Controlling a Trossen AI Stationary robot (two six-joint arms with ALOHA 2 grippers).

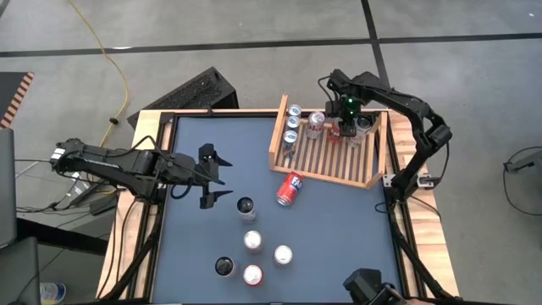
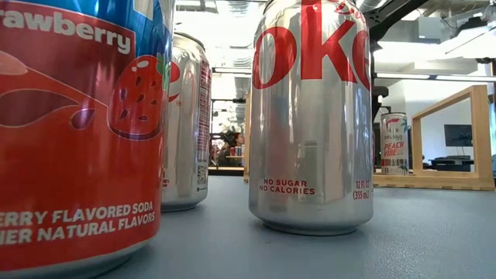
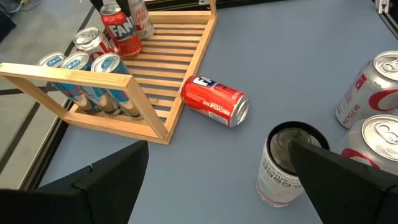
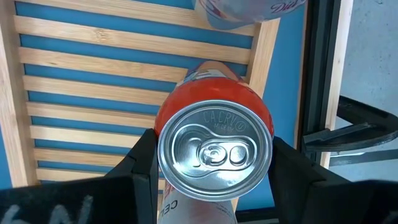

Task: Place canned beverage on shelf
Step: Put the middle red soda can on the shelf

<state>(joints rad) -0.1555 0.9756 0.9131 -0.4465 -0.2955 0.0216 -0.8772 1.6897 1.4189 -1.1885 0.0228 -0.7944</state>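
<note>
Two matte-black jointed arms — the right arm (image 1: 398, 106) shows a small green light, the left arm (image 1: 118, 165) trails dark cables.

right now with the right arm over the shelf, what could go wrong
The right gripper clamps a red can right beside a silver can on the shelf; lowering or releasing off-centre might knock it. The slatted base could leave the can wobbling. The tipped red can may roll.
</note>
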